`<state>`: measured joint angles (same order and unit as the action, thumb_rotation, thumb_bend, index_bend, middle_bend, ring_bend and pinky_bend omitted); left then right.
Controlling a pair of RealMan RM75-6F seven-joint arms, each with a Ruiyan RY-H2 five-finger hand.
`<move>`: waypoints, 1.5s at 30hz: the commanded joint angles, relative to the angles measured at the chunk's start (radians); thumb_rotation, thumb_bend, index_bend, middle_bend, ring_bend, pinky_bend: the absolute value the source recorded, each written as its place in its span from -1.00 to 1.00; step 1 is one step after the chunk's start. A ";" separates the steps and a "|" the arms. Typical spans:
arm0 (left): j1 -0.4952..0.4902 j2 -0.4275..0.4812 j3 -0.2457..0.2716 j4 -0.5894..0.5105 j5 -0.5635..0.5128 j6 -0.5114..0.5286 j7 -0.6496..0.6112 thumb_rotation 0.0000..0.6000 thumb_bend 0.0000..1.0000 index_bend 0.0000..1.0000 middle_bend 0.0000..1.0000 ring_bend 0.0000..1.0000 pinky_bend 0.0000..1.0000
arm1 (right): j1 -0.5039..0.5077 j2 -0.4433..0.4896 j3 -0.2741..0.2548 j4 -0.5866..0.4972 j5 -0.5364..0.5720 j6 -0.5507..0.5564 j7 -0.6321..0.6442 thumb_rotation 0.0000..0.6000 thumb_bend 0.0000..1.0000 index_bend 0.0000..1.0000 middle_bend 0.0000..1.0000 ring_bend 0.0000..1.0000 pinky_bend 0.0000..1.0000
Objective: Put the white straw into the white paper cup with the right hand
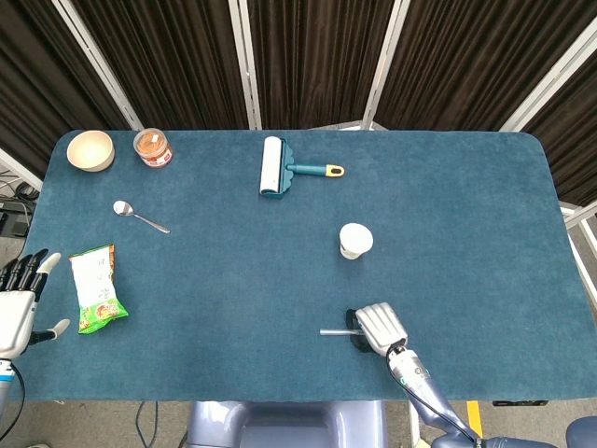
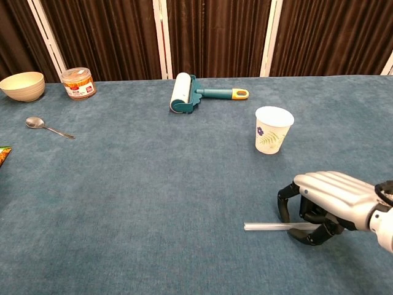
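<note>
Right hand [image 2: 325,206] curled over straw [image 2: 267,226] on table, grip unclear

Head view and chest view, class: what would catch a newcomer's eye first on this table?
First, the robot's silver right hand, curled over the thin white straw lying flat at the near edge of the blue cloth-covered table. Next, the white paper cup with a leaf print, upright just beyond it. Then the teal lint roller with a yellow-tipped handle at the far middle.
</note>
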<state>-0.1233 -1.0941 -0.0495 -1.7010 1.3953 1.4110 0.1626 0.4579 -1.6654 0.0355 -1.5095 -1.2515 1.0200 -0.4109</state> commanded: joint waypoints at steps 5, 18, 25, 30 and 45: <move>0.000 0.000 0.000 0.000 0.000 0.000 0.000 1.00 -0.67 -1.00 -1.00 -1.00 -1.00 | 0.000 0.016 0.001 -0.033 -0.019 0.013 0.020 1.00 -0.16 0.08 1.00 0.85 0.69; 0.000 -0.001 0.000 -0.001 -0.001 0.001 0.005 1.00 -0.67 -1.00 -1.00 -1.00 -1.00 | 0.016 0.165 0.148 -0.233 -0.042 0.106 0.140 1.00 -0.16 0.08 1.00 0.85 0.67; 0.001 -0.002 -0.002 -0.005 -0.006 0.003 0.012 1.00 -0.67 -1.00 -1.00 -1.00 -1.00 | 0.059 0.258 0.369 -0.328 0.139 0.042 0.441 1.00 -0.16 0.08 1.00 0.85 0.62; 0.001 -0.002 -0.002 -0.008 -0.009 0.001 0.012 1.00 -0.67 -1.00 -1.00 -1.00 -1.00 | 0.111 0.244 0.564 -0.344 0.447 -0.058 0.710 1.00 -0.17 0.09 1.00 0.85 0.62; -0.008 0.004 -0.005 -0.007 -0.017 -0.018 0.001 1.00 -0.67 -1.00 -1.00 -1.00 -1.00 | 0.290 0.044 0.615 -0.058 0.694 -0.156 0.840 1.00 -0.17 0.12 1.00 0.85 0.62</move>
<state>-0.1314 -1.0899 -0.0545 -1.7085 1.3782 1.3933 0.1637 0.7244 -1.5888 0.6504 -1.6068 -0.5782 0.8800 0.4126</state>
